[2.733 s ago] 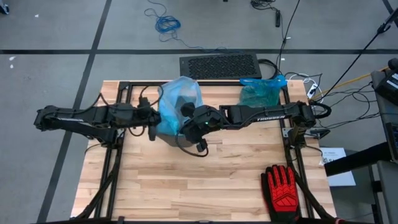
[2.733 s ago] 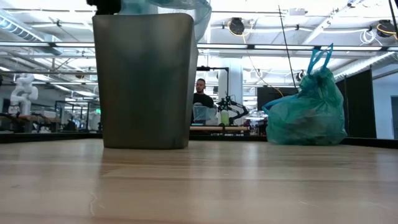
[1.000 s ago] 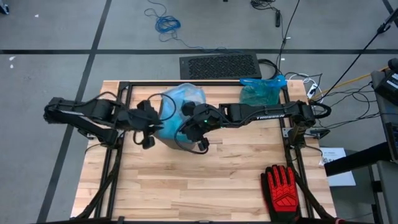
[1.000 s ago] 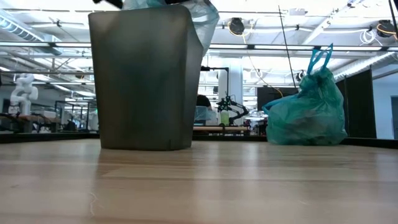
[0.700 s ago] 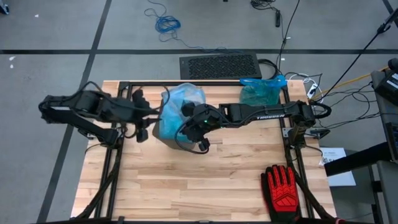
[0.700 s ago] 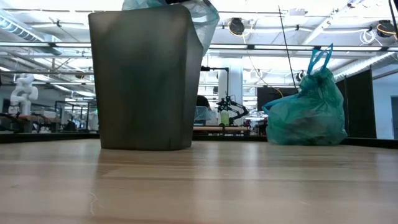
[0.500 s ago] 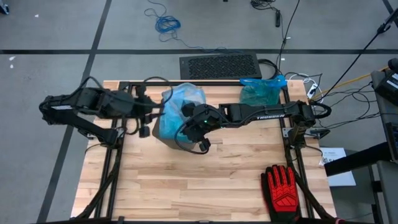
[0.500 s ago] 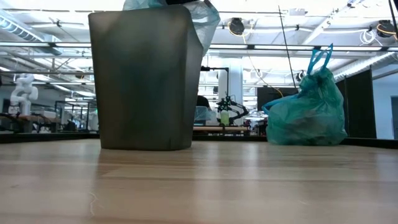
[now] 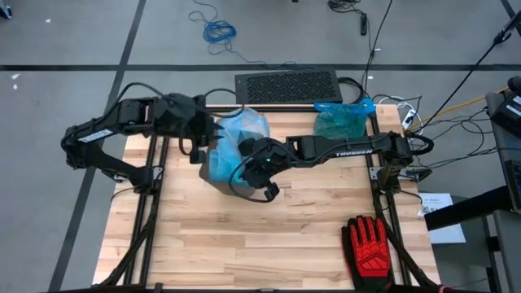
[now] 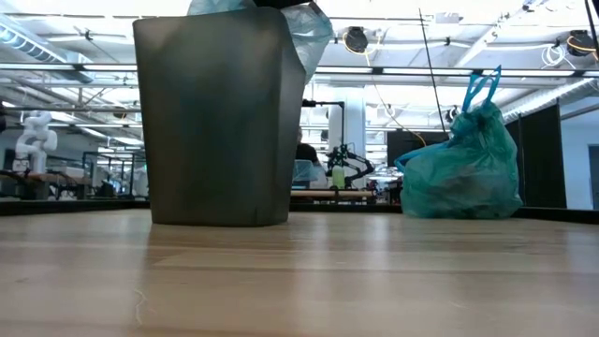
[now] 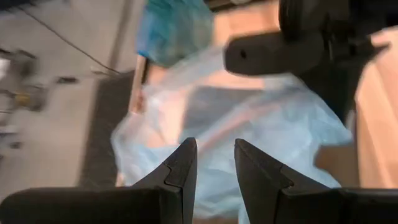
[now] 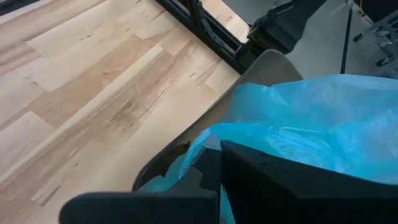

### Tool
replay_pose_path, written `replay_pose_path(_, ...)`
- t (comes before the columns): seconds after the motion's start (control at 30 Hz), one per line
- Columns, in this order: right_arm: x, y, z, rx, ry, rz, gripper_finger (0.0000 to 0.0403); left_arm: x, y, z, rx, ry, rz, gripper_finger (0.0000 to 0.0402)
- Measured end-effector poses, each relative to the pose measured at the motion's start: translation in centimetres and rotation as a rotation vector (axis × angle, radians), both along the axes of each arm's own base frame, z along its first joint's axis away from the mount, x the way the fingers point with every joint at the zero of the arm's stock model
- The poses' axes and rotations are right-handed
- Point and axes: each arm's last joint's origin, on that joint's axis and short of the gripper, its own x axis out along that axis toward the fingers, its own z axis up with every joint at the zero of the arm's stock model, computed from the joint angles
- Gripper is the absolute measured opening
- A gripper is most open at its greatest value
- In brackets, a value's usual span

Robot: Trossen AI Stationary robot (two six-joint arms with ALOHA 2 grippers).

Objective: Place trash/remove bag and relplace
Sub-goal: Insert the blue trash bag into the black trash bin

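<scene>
Blue bag in a gray bin, two grippers at its rim.

Nearest, at the table's front edge: a red and black glove (image 9: 371, 247), lying flat, well apart from the rest. Farther in, on the wooden table (image 9: 244, 236): a gray bin (image 10: 217, 117) standing upright, with a light blue bag (image 9: 236, 138) puffing out of its top. At the bin's right rim: right gripper (image 12: 214, 165), fingers pressed together, pinching the blue bag's edge. At the bin's left rim: left gripper (image 11: 214, 165), fingers spread a little, nothing between them, hanging over the bag. Farther back, near the table's far right corner: a tied-up teal bag (image 10: 463, 168), full, sitting upright. Trash scraps: none to be seen.
</scene>
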Motion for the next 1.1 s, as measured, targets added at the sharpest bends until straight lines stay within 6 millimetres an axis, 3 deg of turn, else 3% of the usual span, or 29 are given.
replay_pose_path(0.17, 0.0, 0.0, 0.0, -0.003, 0.002, 0.002, 0.0000, 1.4, 1.2, -0.8, -0.067, 0.076, -0.078, 0.0105)
replay_pose_path(0.5, -0.1, 0.0, -0.1, -0.005, 0.014, 0.004, 0.0000, 2.7, 2.4, -0.3, -0.017, 0.096, -0.124, 0.0105)
replay_pose_path(0.9, -0.2, 0.1, -0.2, 0.013, 0.029, 0.027, 0.0000, 4.1, 2.7, -2.3, -0.025, 0.253, -0.163, 0.0105)
replay_pose_path(1.0, -0.2, 0.1, -0.2, 0.014, 0.029, 0.028, 0.0000, 4.1, 2.6, -2.7, -0.009, 0.300, -0.174, 0.0090)
replay_pose_path(1.1, -0.2, 0.1, -0.2, 0.015, 0.030, 0.027, 0.0000, 3.7, 2.0, -2.7, 0.005, 0.337, -0.179, 0.0045)
